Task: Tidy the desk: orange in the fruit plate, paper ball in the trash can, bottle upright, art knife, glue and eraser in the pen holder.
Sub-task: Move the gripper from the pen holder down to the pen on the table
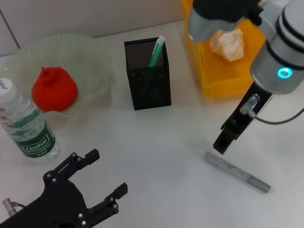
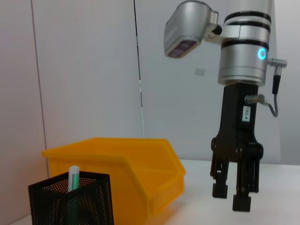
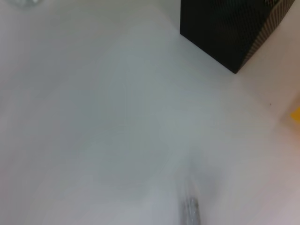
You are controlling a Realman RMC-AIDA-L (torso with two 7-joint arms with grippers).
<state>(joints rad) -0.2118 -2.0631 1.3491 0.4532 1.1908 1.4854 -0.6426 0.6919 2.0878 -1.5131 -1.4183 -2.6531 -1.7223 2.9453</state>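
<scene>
Right end effector (image 1: 224, 142), seemingly narrow and empty, hangs beside the art knife (image 1: 237, 172).

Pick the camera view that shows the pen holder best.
The head view: the pen holder is seen whole, upright, with a green pen inside. The left wrist view catches only its upper part at the frame's edge; the right wrist view shows just one lower corner.

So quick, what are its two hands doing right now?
Left hand: open, holding nothing, low over the table near the bottle.
Right hand: open, empty, above the grey art knife.
</scene>
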